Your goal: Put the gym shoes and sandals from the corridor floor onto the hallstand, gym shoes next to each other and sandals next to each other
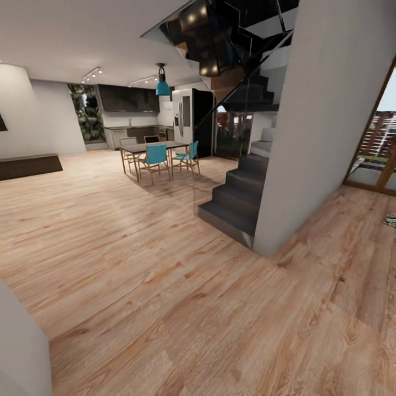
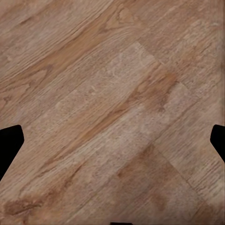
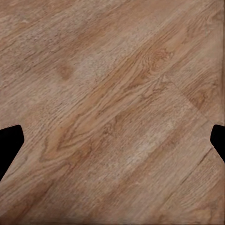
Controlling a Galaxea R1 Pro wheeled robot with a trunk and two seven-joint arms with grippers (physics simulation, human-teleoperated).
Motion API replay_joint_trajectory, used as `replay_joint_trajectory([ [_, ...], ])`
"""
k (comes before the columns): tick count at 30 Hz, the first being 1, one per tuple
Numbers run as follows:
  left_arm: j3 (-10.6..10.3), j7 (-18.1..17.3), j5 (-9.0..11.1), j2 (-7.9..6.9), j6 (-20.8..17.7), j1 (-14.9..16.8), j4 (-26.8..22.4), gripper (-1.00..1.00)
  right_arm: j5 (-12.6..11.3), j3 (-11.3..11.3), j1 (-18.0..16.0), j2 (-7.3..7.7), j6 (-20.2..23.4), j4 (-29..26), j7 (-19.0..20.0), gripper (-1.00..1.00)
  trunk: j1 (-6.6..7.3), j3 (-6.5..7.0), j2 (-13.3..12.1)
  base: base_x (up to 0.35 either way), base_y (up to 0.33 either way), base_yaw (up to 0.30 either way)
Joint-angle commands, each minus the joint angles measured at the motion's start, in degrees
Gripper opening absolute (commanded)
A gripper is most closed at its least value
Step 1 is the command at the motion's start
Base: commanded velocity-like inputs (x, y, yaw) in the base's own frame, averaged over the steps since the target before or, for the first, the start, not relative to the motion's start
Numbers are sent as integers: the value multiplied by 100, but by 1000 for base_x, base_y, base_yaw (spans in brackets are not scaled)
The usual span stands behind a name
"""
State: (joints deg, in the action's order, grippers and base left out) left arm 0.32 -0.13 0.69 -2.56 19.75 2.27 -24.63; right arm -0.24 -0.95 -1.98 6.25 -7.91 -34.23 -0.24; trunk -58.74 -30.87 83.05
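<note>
A home, seemingly: dining table [image 1: 153, 147], fridge [image 1: 184, 115], staircase [image 1: 236, 192], wood-plank floor [image 1: 165, 286].

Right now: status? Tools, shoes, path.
Both tools open, empty, over wood floor. A shoe shows at the far right edge, on the floor past the grey wall. Staircase ahead; rack unseen.

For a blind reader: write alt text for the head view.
Open-plan room with wood-plank floor; a dark staircase rises behind a grey wall. Beyond stand a dining table with teal chairs and a kitchen; a shoe peeks in at the right edge.
</note>
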Motion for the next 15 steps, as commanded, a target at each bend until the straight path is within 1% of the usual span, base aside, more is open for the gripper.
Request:
replay_joint_trajectory([
  [1,5,0,7,0,16,2,2,100,-3,-2,-4,-1,-18,5,-2,100,1,-11,3,-29,27,-267],
  [7,11,25,40,2,5,2,2,100,-3,-2,-4,-1,-18,5,-2,100,1,-41,3,-13,12,-267],
  [15,-3,-4,297,-8,27,2,2,100,-3,-2,-6,-1,-18,5,-2,100,1,-81,3,-2,2,-267],
])
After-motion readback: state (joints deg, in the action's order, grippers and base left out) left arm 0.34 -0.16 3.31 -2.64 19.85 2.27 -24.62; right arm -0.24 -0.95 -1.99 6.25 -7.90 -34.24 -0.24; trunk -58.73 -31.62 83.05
